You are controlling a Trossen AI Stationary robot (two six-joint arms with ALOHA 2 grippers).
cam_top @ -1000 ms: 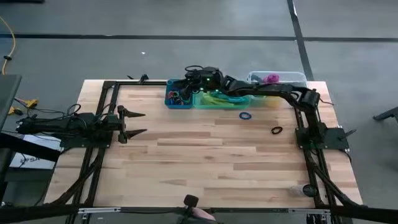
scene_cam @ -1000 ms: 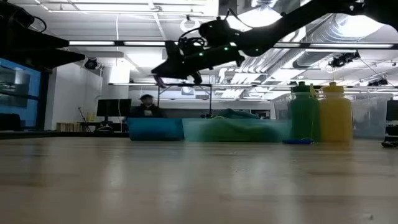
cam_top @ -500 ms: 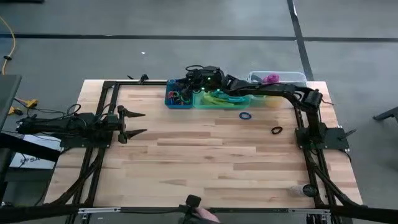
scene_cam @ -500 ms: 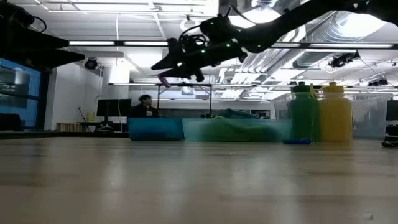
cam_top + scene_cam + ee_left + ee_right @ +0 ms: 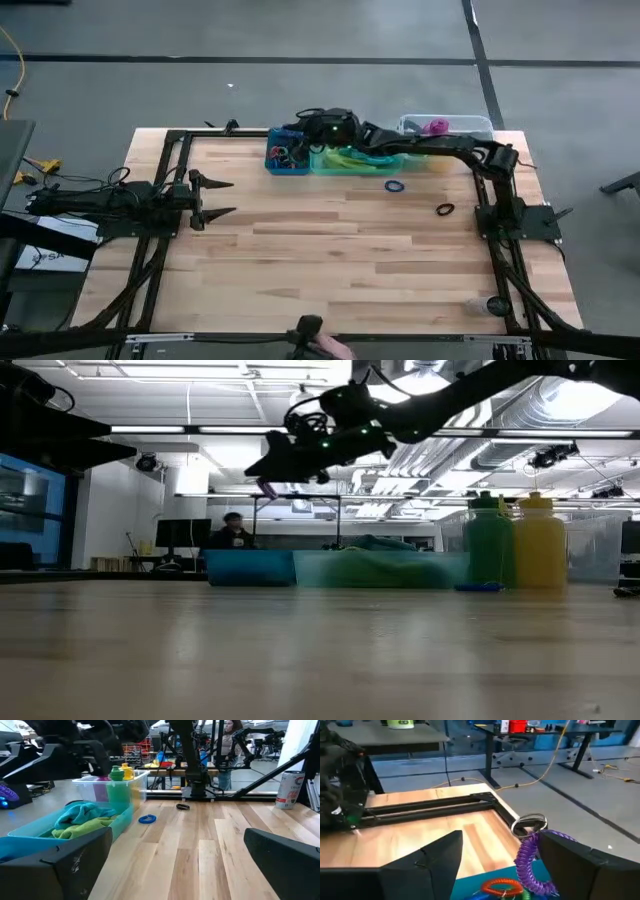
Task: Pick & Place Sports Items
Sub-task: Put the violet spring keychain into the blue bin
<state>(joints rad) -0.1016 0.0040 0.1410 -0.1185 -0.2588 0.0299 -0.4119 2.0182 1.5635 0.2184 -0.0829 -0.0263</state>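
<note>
Two grippers on record. Right gripper (image 5: 291,137), upper centre of the high view, hangs above the blue bin (image 5: 287,161); its jaws are parted, and a purple ring (image 5: 529,861) dangles against one finger, so whether it is truly let go cannot be told. Left gripper (image 5: 222,197), left of frame, idles with jaws spread wide and nothing in them.

Items: coiled rings already lie in the blue bin; cloths (image 5: 82,817) fill the teal bin (image 5: 30,834); blue ring (image 5: 395,185) and black ring (image 5: 445,209) lie loose on the bench (image 5: 330,260), right of centre.

Risk: the purple ring could snag on the finger and ride out with the arm, landing outside the bin.
</note>
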